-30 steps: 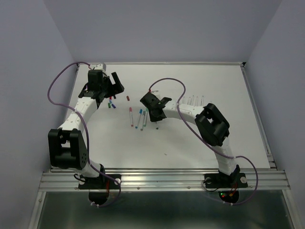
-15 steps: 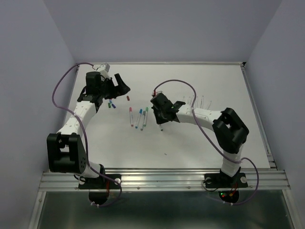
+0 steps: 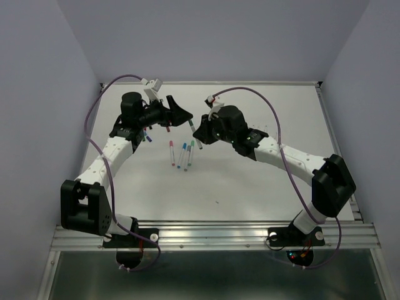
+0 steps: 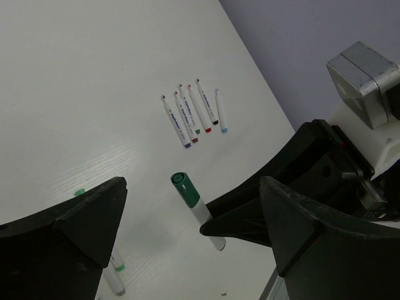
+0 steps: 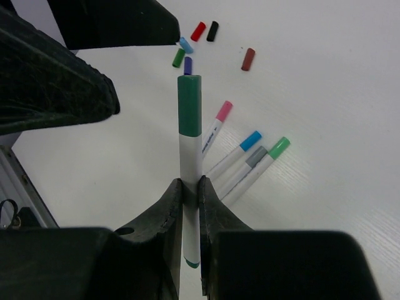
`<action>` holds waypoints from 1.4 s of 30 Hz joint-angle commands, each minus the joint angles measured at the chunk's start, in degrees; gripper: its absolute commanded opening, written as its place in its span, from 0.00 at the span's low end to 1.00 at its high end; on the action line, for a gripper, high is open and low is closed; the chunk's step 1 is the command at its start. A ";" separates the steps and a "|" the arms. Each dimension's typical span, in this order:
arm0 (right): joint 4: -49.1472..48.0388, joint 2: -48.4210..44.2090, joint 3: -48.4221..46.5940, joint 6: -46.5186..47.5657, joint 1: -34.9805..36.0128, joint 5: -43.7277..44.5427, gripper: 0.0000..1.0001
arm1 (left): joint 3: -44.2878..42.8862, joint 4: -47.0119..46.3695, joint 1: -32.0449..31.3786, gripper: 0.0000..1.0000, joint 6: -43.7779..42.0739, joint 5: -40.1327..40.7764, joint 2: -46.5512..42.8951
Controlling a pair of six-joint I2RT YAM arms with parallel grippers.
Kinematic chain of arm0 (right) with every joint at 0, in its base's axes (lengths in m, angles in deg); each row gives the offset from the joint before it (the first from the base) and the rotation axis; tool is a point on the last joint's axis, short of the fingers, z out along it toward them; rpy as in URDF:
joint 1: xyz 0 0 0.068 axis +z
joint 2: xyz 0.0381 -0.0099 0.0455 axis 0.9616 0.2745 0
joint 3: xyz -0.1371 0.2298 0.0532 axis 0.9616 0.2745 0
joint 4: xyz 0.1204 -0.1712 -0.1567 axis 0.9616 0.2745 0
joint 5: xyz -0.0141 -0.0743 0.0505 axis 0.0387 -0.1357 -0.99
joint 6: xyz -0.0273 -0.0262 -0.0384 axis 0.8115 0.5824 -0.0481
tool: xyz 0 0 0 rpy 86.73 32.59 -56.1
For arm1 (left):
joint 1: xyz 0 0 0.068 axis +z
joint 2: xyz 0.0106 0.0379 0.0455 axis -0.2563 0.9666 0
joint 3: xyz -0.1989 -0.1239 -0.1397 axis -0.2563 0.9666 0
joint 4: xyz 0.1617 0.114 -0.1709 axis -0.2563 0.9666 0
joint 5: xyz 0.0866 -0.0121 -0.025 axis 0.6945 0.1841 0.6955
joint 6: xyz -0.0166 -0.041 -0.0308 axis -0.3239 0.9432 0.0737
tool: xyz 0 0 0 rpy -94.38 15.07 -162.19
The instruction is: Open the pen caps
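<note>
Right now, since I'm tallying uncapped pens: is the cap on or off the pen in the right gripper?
On. The green cap sits on the white pen clamped in the right gripper.

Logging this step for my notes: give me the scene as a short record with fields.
Right gripper: shut on green-capped pen, cap on
Left gripper: open, near that cap, no contact
Capped pens on table: four; pink, blue, grey, green
Loose caps: six, lying near them
Pen row: six, apparently uncapped, farther off

tiny print on a lying pen [image 4: 185, 117], too small to read
</note>
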 commanded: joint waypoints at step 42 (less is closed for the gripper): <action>-11.11 5.49 4.11 4.78 1.98 -36.64 0.01 | -9.57 -5.92 -0.17 0.00 5.31 1.66 6.86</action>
